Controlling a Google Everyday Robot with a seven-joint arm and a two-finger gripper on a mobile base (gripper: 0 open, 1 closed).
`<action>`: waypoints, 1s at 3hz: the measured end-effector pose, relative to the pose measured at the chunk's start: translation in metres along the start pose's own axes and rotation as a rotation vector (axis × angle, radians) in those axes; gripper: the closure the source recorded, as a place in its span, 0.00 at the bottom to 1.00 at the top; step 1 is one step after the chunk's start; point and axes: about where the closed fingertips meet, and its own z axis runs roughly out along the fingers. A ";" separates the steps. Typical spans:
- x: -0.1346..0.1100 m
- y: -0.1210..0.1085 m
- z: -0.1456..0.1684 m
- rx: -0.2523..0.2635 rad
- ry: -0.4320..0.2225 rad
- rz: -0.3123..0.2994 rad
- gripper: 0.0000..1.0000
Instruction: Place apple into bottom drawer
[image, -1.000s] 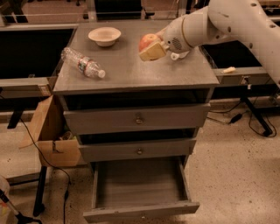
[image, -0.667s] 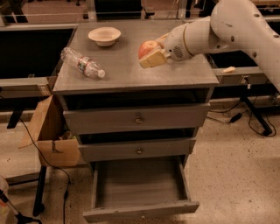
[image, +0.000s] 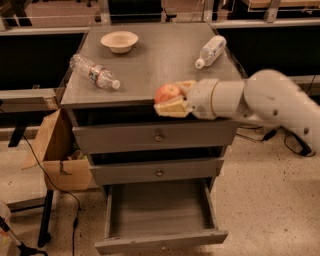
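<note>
The small round red-orange apple (image: 167, 92) sits at centre frame, held in the two-finger gripper (image: 170, 99), level with the front edge of the grey cabinet top (image: 150, 65). The beige fingers (image: 172, 107) are closed on the apple, one above and behind it and one below, and the fruit fills the gap between them.

I judge the step in hand to be the carry: the pick is done, the deposit is not. The wide grey bottom drawer (image: 160, 212) stands pulled out at lower centre, well below the apple.

The next move calls for bringing the gripper forward of the two upper drawers (image: 159, 136). I then lower it over the open tray before release.

The white arm (image: 270, 97) enters from the right edge. Its forearm lies roughly horizontal, with the wrist pointing toward frame left.
</note>
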 end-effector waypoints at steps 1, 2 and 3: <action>0.100 0.050 0.049 -0.005 0.074 0.086 1.00; 0.191 0.103 0.098 -0.062 0.203 0.159 1.00; 0.190 0.104 0.098 -0.063 0.202 0.152 1.00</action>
